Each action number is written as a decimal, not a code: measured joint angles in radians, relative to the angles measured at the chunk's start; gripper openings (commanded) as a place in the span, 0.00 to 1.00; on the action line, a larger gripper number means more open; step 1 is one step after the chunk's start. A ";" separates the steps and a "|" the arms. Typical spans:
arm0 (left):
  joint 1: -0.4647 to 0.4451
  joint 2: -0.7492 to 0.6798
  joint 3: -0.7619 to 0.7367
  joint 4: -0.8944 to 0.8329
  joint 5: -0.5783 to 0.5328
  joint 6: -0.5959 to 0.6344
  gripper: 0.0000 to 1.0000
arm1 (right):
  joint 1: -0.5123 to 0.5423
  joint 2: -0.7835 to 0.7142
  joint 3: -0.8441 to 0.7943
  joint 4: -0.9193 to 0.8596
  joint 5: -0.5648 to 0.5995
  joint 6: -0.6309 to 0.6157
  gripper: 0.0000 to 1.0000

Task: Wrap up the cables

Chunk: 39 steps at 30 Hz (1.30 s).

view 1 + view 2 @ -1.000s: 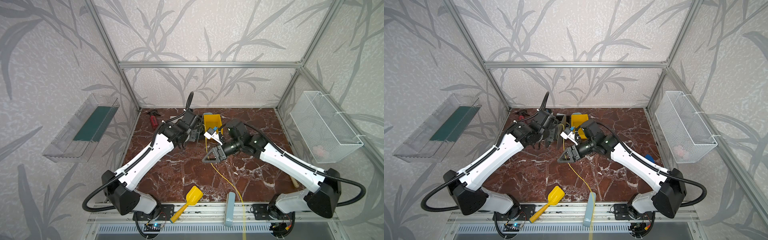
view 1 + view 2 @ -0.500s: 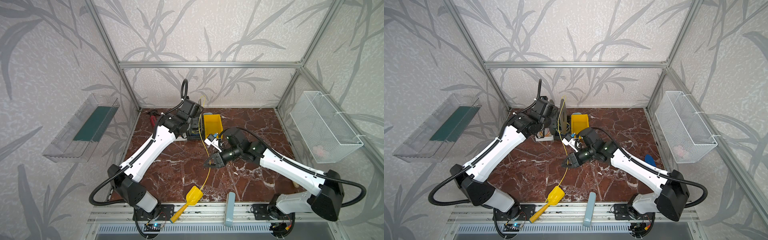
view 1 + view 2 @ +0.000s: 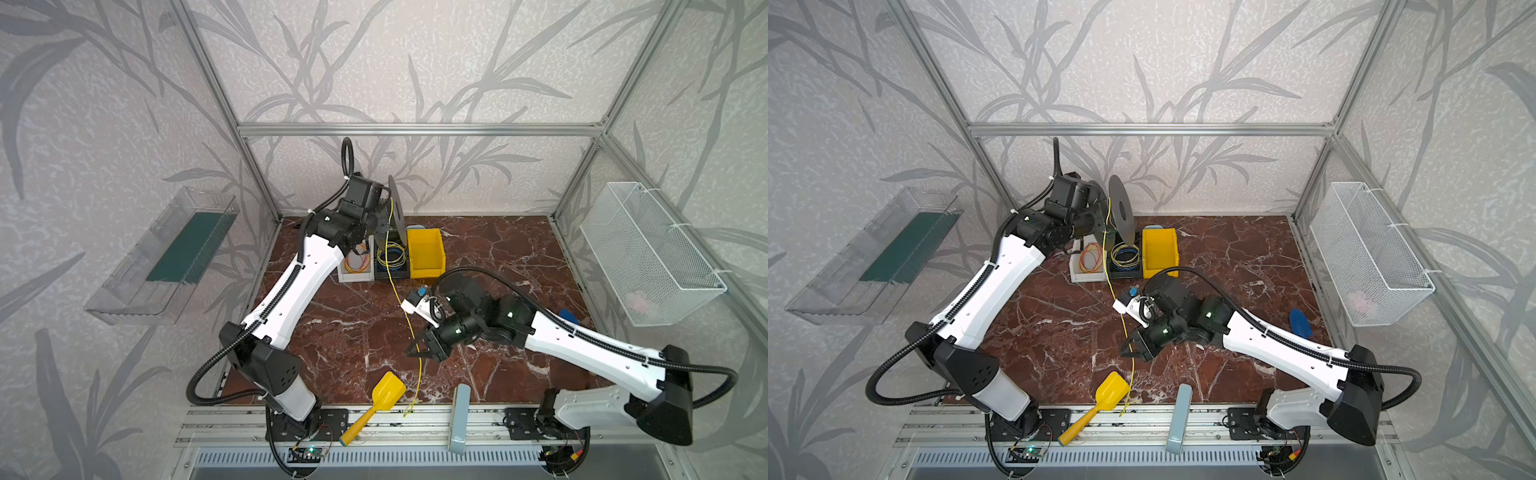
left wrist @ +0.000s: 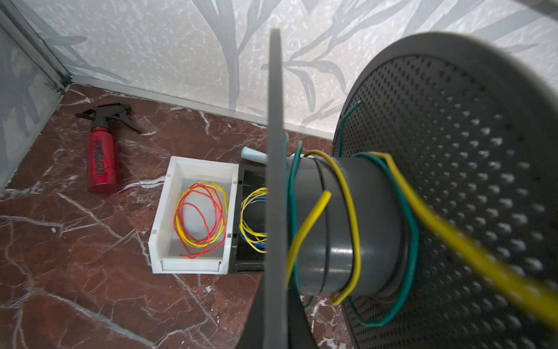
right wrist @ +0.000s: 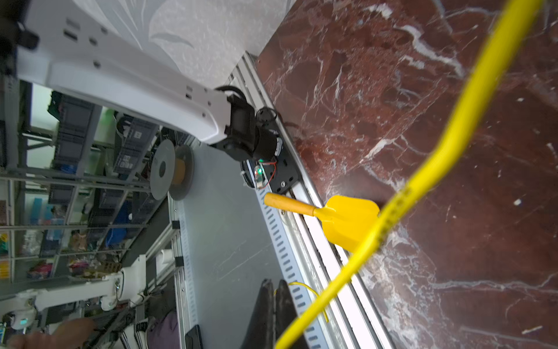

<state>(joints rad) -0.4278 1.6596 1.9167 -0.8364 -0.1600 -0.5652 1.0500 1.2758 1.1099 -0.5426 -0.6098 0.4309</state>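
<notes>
That yellow cable (image 5: pixel 447 142) looks thin, floppy and light, so it'll probably kink or slip rather than push. It runs from the spool (image 4: pixel 347 226) hub down over the tabletop (image 3: pixel 498 257) to the front rail. Left claw (image 4: pixel 273 329) pinches the spool's flange. Right claw (image 3: pixel 415 352), partway along from the spool, is pressed together; can't tell if the cable's inside. The bundle bins (image 4: pixel 193 217) under the spool and the scoop (image 3: pixel 388 390) could snag it.
</notes>
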 measured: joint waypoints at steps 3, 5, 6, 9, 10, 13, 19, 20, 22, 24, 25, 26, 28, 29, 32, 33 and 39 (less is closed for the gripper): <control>0.063 0.045 0.096 -0.019 0.092 -0.026 0.00 | 0.055 -0.039 -0.064 -0.048 0.057 -0.007 0.00; 0.104 0.062 0.136 -0.048 0.178 -0.042 0.00 | 0.055 -0.061 -0.111 -0.061 0.113 -0.009 0.00; 0.121 0.066 0.144 -0.063 0.220 -0.053 0.00 | 0.050 -0.068 -0.127 -0.064 0.135 -0.009 0.00; 0.187 0.066 0.140 -0.085 0.367 -0.102 0.00 | 0.048 -0.080 -0.164 -0.081 0.190 -0.011 0.00; 0.215 0.063 0.128 -0.077 0.425 -0.122 0.00 | 0.043 -0.080 -0.169 -0.086 0.207 -0.012 0.00; 0.301 0.029 0.041 -0.019 0.573 -0.200 0.00 | -0.002 -0.077 -0.170 -0.110 0.236 -0.018 0.00; 0.465 -0.052 -0.139 0.183 0.851 -0.379 0.00 | -0.226 -0.087 -0.159 -0.142 0.227 -0.064 0.00; 0.480 -0.064 -0.161 0.229 0.894 -0.402 0.00 | -0.280 -0.091 -0.150 -0.148 0.217 -0.079 0.00; 0.499 -0.092 -0.194 0.309 0.959 -0.433 0.00 | -0.372 -0.094 -0.131 -0.160 0.198 -0.102 0.00; 0.513 -0.136 -0.234 0.373 1.009 -0.443 0.00 | -0.461 -0.091 -0.105 -0.179 0.179 -0.127 0.00; 0.521 -0.163 -0.254 0.401 1.030 -0.447 0.00 | -0.503 -0.083 -0.085 -0.192 0.164 -0.140 0.00; 0.531 -0.195 -0.279 0.433 1.052 -0.451 0.00 | -0.545 -0.068 -0.061 -0.200 0.151 -0.151 0.00; 0.548 -0.256 -0.318 0.485 1.089 -0.457 0.00 | -0.612 -0.026 -0.014 -0.207 0.131 -0.174 0.00; 0.555 -0.288 -0.337 0.512 1.109 -0.457 0.00 | -0.642 0.003 0.015 -0.209 0.120 -0.184 0.00; 0.562 -0.364 -0.381 0.564 1.173 -0.448 0.00 | -0.719 0.107 0.108 -0.212 0.102 -0.212 0.00; 0.562 -0.385 -0.397 0.573 1.191 -0.438 0.00 | -0.739 0.140 0.138 -0.216 0.102 -0.219 0.00; 0.546 -0.526 -0.488 0.415 1.232 -0.236 0.00 | -0.808 0.275 0.309 -0.261 0.140 -0.246 0.00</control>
<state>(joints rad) 0.1184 1.1336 1.4292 -0.4210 1.0721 -0.8009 0.2417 1.5513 1.4193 -0.8032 -0.4702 0.1844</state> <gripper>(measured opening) 0.068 0.050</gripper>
